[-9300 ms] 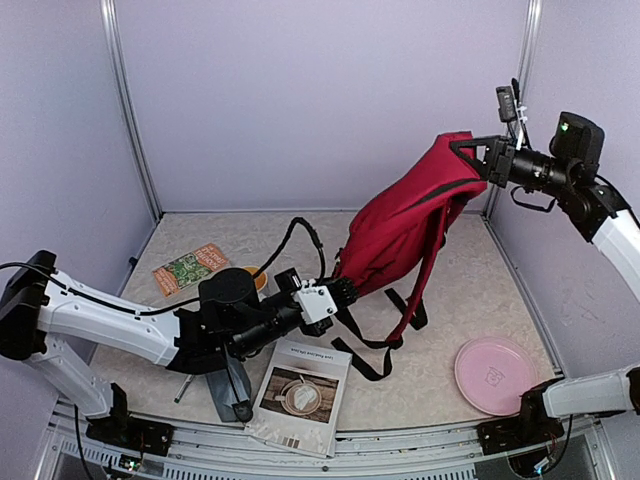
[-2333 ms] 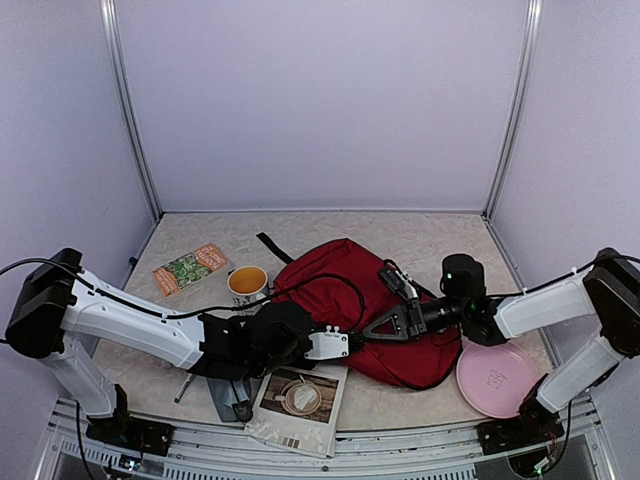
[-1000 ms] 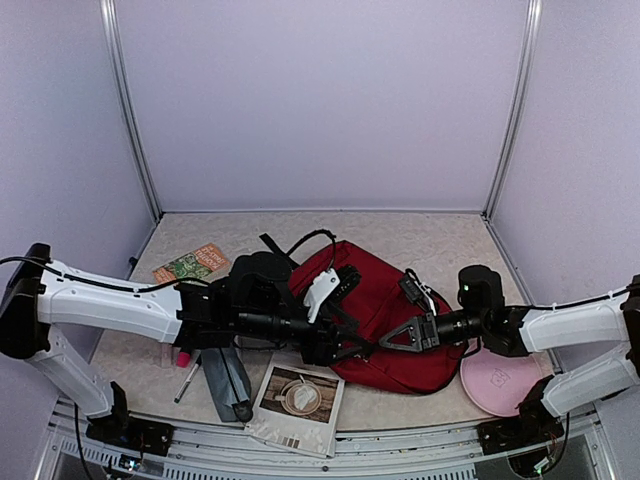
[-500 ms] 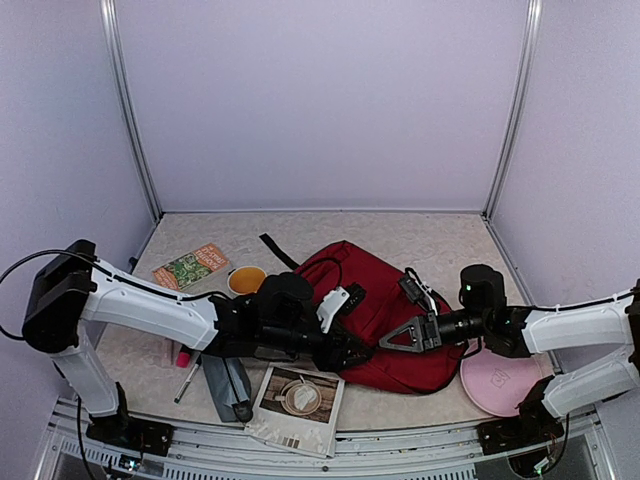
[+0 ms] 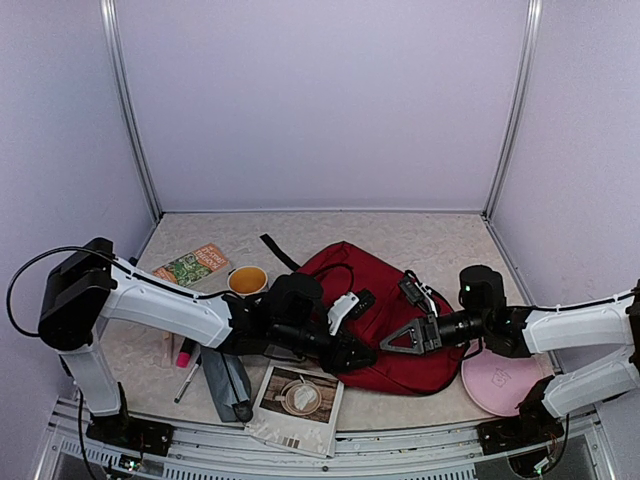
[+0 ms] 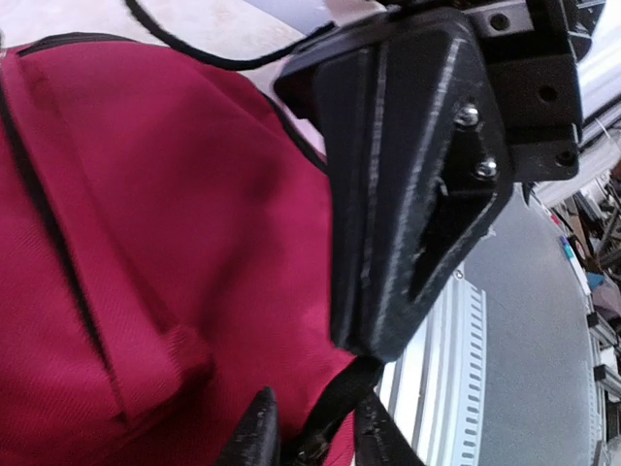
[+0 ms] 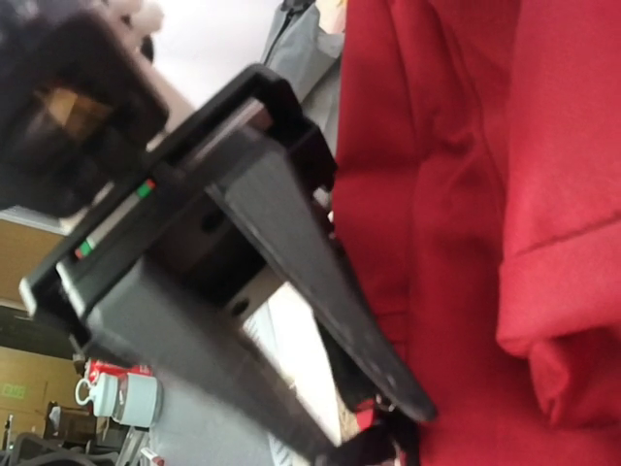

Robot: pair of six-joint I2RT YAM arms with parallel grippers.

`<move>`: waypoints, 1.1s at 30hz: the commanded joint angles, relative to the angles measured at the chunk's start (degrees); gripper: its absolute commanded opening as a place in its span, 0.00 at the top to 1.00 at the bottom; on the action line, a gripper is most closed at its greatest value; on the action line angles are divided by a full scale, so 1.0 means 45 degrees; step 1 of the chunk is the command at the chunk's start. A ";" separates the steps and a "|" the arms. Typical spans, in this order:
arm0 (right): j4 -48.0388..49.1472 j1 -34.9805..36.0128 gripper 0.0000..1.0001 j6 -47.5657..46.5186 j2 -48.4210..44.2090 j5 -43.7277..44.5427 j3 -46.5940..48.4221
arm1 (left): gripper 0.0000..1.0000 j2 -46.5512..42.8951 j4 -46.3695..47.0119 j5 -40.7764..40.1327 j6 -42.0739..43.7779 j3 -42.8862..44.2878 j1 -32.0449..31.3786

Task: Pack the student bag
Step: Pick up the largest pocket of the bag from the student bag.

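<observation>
The student bag [image 5: 395, 305] is a dark red backpack lying flat on the table's middle. Both grippers meet at its near edge. My right gripper [image 5: 384, 348] comes in from the right and is shut on a black strap [image 6: 342, 393] at the bag's edge. In the left wrist view, that strap runs down from the right gripper's black tip to a metal zipper piece between my left fingers [image 6: 254, 435]. My left gripper [image 5: 364, 355] is partly open around it. The right wrist view shows my right gripper [image 7: 393, 432] pinched together against red fabric [image 7: 456, 194].
An orange-filled cup [image 5: 247, 281] and a green-orange booklet [image 5: 190, 266] lie left of the bag. A white booklet [image 5: 297, 395], a grey pouch [image 5: 228, 383] and a pink marker [image 5: 184, 352] sit near the front. A pink plate [image 5: 498, 378] lies under the right arm.
My left gripper came down from above the bag to its near edge and opened its fingers a little around the strap. The right gripper came far down and shut.
</observation>
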 commanded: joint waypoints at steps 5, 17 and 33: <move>-0.0469 0.0156 1.00 -0.0276 -0.0341 0.0021 0.0219 | 0.78 0.0088 0.0454 0.1112 0.0222 0.0267 -0.0032; -0.1522 0.0156 0.92 -0.0634 -0.0618 0.0415 0.0534 | 1.00 -0.0227 0.0728 0.1049 0.0290 -0.0074 -0.0085; -0.1769 0.1443 0.70 -0.1624 0.0824 0.1204 0.1530 | 1.00 -0.0265 0.0706 0.1087 0.0403 -0.0086 -0.0156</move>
